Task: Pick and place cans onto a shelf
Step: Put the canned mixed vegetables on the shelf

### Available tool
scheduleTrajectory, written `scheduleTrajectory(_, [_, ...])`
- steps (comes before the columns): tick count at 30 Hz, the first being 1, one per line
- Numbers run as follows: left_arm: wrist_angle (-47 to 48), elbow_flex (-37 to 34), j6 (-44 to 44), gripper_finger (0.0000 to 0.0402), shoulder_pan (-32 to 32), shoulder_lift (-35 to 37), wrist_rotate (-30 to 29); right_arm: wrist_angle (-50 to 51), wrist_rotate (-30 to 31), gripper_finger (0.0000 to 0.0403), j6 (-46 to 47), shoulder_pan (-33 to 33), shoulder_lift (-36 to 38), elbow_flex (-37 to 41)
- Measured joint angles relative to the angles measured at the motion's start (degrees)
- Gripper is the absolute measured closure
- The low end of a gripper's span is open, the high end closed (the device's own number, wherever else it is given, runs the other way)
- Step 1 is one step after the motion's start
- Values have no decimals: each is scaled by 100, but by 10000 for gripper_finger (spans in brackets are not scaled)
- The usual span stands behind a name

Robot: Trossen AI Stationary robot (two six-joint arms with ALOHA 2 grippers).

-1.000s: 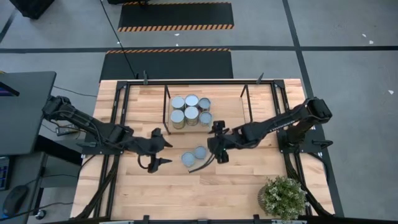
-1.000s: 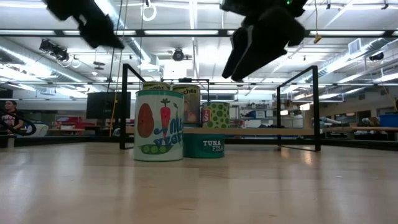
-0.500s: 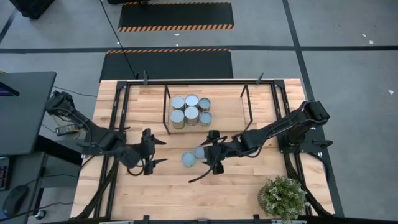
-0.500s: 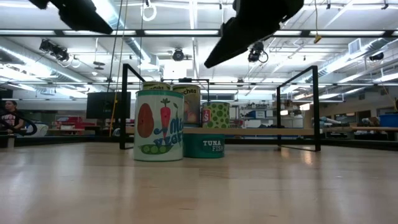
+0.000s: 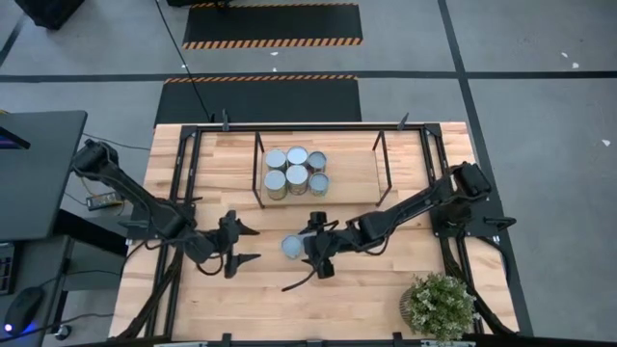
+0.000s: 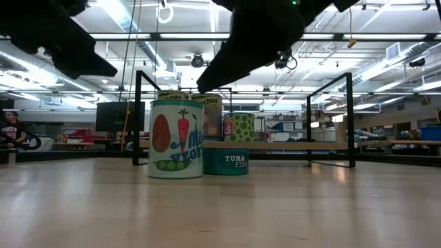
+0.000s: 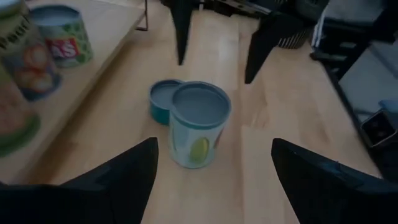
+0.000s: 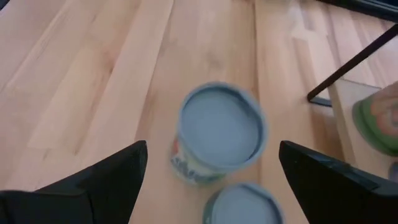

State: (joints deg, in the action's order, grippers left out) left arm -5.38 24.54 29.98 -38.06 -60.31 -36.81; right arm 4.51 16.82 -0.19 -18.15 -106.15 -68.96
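Observation:
Two cans stand upright on the wooden table: a tall vegetable-label can (image 5: 291,248) (image 6: 176,138) and a low teal tuna can (image 6: 226,160) (image 7: 161,100) right beside it. Six more cans (image 5: 295,172) stand on the shelf (image 5: 352,173), a dark rod frame at the table's far middle. My right gripper (image 5: 307,253) hovers open above the two loose cans, its fingers (image 8: 99,180) either side of the tall can (image 8: 219,132), touching nothing. My left gripper (image 5: 247,245) is open to the left of the tall can (image 7: 199,123), pointing at it.
A potted plant (image 5: 439,305) stands at the table's near right corner. Black frame rails (image 5: 183,173) run along the table's sides. Bare wood lies in front of the loose cans. A person (image 6: 9,125) shows far off in the room.
My right gripper has come down and moved toward the table's left and near edge, from beside the loose cans to above them. My left gripper has sunk and drawn slightly toward the near edge. Both have stayed open; the cans have not moved.

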Motion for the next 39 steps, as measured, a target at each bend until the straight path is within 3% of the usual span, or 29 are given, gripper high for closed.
scheduleTrajectory(18, [-413,-138,87,83,259,-269,106,-64,-579,5,-1068,253,-618,-986])
scheduleTrajectory(39, [-381,-138,87,83,260,-269,115,-62,-1048,4,-1080,522,-858,-938])
